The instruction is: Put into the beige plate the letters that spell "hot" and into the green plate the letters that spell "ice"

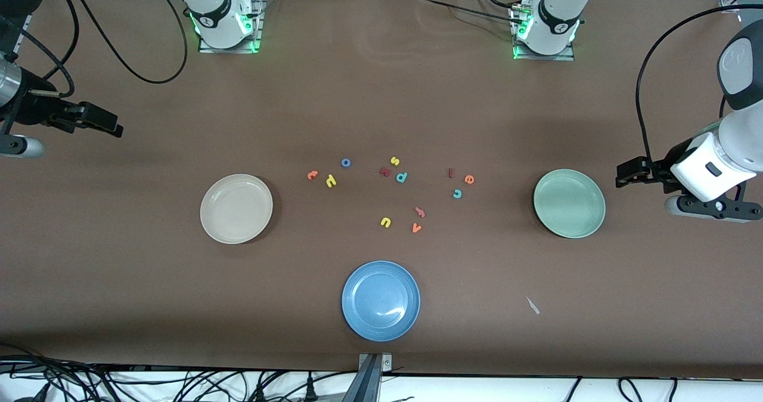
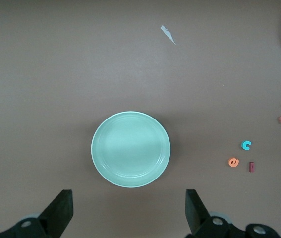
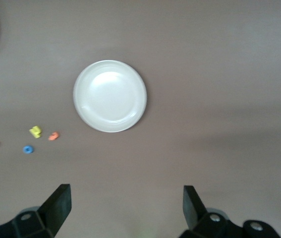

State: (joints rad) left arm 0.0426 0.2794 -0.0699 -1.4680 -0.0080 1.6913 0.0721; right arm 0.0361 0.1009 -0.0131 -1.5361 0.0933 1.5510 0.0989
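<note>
The blue plate (image 1: 381,300) lies nearest; farther, tiny letters blur between the beige plate (image 1: 236,209) and the green plate (image 1: 569,203). Left gripper (image 2: 129,210) and right gripper (image 3: 127,208), half cut off, have their fingers wide, empty.

left arm: waits, raised at its end of the worktop | left claw (image 2: 128,210): fingers spread wide, holding nothing | right arm: raised at its end | right claw (image 3: 127,208): fingers spread wide, holding nothing
</note>
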